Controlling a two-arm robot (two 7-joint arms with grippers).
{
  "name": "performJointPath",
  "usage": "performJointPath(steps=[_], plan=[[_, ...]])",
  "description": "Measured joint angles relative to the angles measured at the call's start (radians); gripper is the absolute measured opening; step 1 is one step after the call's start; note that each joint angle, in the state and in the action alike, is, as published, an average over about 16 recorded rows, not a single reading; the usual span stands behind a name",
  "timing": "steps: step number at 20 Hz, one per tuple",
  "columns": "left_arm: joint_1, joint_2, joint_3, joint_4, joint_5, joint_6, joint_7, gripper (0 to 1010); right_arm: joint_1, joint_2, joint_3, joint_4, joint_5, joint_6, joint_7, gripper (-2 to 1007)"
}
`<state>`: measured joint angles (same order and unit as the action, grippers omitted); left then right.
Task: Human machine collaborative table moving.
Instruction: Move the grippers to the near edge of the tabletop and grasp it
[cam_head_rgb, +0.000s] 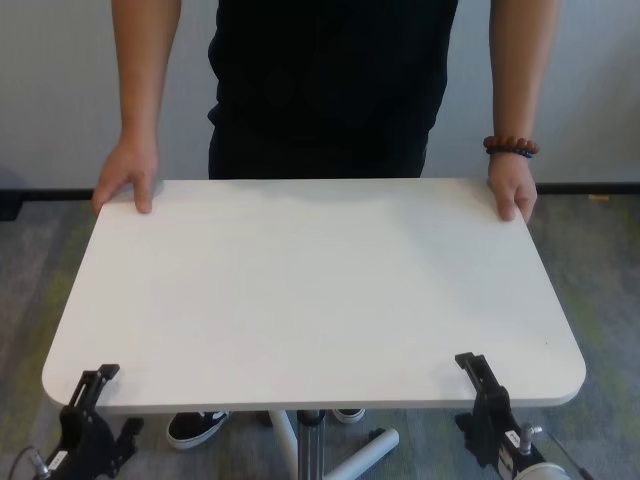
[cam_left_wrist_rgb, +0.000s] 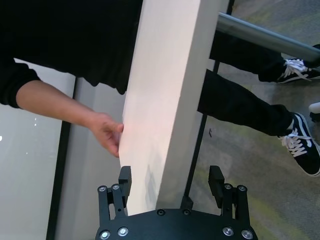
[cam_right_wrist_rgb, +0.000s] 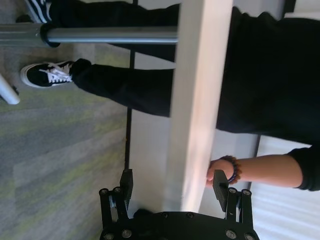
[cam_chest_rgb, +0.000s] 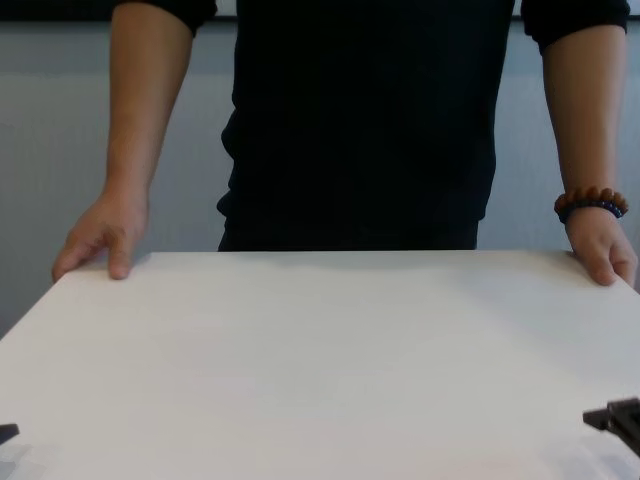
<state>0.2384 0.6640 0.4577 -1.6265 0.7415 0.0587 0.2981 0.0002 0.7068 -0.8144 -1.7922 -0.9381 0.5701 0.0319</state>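
Observation:
The white table (cam_head_rgb: 310, 290) stands between me and the human (cam_head_rgb: 330, 90). The human's two hands rest on its far corners, one hand (cam_head_rgb: 125, 180) at the far left, and at the far right the hand with the bead bracelet (cam_head_rgb: 512, 190). My left gripper (cam_head_rgb: 98, 385) straddles the near edge at the left, open. In the left wrist view the tabletop (cam_left_wrist_rgb: 165, 110) runs between its fingers (cam_left_wrist_rgb: 125, 180). My right gripper (cam_head_rgb: 478, 375) straddles the near edge at the right, also open, with the table's edge (cam_right_wrist_rgb: 197, 110) between its fingers (cam_right_wrist_rgb: 220, 182).
The silver centre pole (cam_head_rgb: 310, 440) and white base legs (cam_head_rgb: 365, 452) stand under the table. The human's black-and-white sneakers (cam_head_rgb: 195, 428) are on the grey carpet (cam_head_rgb: 600, 260) beneath it. A pale wall (cam_head_rgb: 60, 90) rises behind the human.

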Motion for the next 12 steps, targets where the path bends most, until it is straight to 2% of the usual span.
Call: performJointPath(steps=[5, 12], plan=[[0.005, -0.009, -0.007, 0.005, 0.009, -0.005, -0.003, 1000, -0.012, -0.017, 0.001, 0.021, -0.032, 0.023, -0.010, 1000], [-0.003, -0.031, -0.011, 0.026, 0.034, -0.012, 0.005, 1000, -0.023, -0.031, 0.012, 0.042, -0.058, 0.036, -0.014, 1000]])
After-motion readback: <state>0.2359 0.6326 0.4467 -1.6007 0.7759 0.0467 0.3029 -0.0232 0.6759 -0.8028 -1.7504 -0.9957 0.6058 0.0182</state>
